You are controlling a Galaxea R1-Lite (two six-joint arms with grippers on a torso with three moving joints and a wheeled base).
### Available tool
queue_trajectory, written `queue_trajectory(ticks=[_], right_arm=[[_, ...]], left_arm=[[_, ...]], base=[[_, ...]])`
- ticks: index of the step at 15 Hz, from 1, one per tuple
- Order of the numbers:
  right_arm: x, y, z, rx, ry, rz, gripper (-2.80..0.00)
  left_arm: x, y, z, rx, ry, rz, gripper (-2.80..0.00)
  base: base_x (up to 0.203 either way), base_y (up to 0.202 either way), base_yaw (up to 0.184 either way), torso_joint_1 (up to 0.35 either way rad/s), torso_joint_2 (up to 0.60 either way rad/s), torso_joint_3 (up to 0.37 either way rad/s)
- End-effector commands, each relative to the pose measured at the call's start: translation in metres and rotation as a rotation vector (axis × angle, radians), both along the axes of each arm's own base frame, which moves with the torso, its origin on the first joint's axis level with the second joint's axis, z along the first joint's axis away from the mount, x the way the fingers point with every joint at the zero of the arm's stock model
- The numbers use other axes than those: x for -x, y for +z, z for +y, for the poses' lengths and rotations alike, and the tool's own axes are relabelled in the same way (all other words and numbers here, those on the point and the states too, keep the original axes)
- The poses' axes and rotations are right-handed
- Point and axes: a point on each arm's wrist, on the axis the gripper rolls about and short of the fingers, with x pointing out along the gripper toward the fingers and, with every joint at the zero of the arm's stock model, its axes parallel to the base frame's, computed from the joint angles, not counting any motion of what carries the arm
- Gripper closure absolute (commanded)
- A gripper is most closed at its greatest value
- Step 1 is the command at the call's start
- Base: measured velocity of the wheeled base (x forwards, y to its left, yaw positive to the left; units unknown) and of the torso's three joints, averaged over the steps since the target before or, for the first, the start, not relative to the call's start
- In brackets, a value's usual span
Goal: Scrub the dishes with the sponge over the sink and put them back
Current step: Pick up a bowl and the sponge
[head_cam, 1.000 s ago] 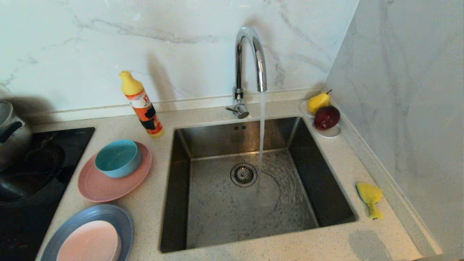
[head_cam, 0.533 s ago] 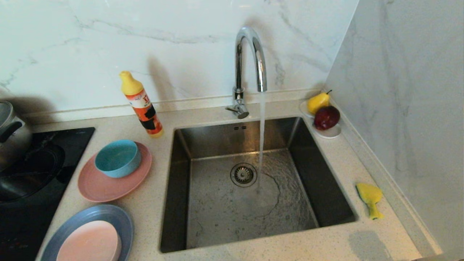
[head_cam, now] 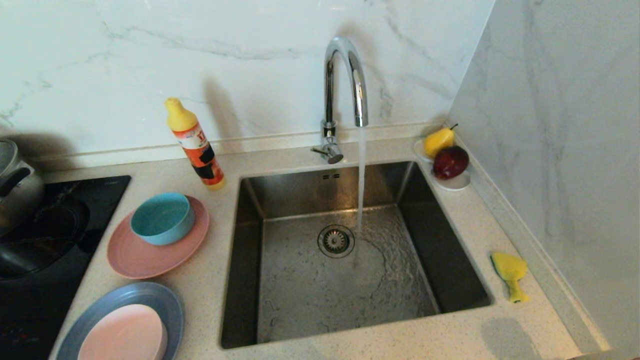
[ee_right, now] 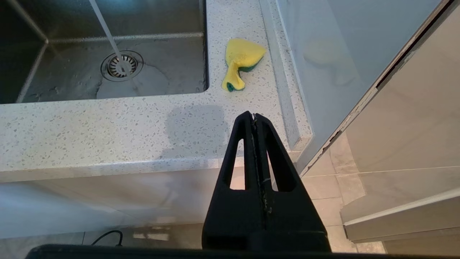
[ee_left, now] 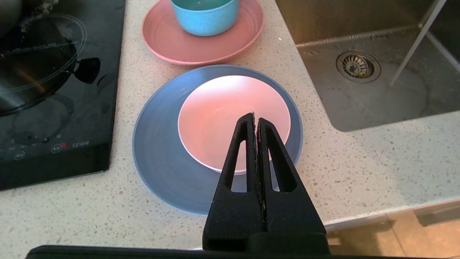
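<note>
A: Where do the dishes sit?
B: At the left of the head view. The teal bowl [head_cam: 162, 218] stands on the pink plate [head_cam: 145, 255]; below them, at the lower left edge, the pale pink bowl [head_cam: 122, 332] rests on the grey-blue plate [head_cam: 165, 302].

A: And the sponge?
B: The sponge [head_cam: 510, 274] lies on the counter [head_cam: 400, 340] at the right, just beside the sink [head_cam: 250, 260]. The tap [head_cam: 345, 85] runs water into the basin near the drain [head_cam: 335, 240].

A: The grippers?
B: The left gripper [ee_left: 256, 118] hangs above the pale pink bowl, fingers pressed together, holding nothing. The right gripper [ee_right: 254, 118] is off the counter's front edge, well apart from the sponge, likewise closed and empty.
</note>
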Motion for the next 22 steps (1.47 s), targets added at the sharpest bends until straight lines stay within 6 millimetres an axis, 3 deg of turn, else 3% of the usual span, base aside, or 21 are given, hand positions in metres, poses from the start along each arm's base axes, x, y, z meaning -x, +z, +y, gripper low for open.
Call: queue_trajectory(ticks=[1, 11, 19, 22], right_arm=[[0.0, 0.0, 0.0, 0.0, 0.002, 0.0, 0.0], [0.0, 0.0, 0.0, 0.005, 0.001, 0.002, 0.0], [0.001, 0.003, 0.0, 0.115, 0.009, -0.01, 0.0], [0.015, 0.044, 0.0, 0.107, 0.005, -0.093, 0.0]], left_arm=[[-0.001, -0.003, 0.0, -0.001, 0.001, 0.016, 0.0], [-0.001, -0.003, 0.0, 0.0, 0.001, 0.016, 0.0], [-0.001, -0.003, 0.0, 0.0, 0.001, 0.016, 0.0], [-0.001, -0.003, 0.0, 0.0, 0.001, 0.016, 0.0]], base=[[0.0, 0.0, 0.0, 0.0, 0.0, 0.0], [0.0, 0.0, 0.0, 0.0, 0.0, 0.0], [0.0, 0.0, 0.0, 0.0, 0.0, 0.0], [0.0, 0.0, 0.0, 0.0, 0.0, 0.0]])
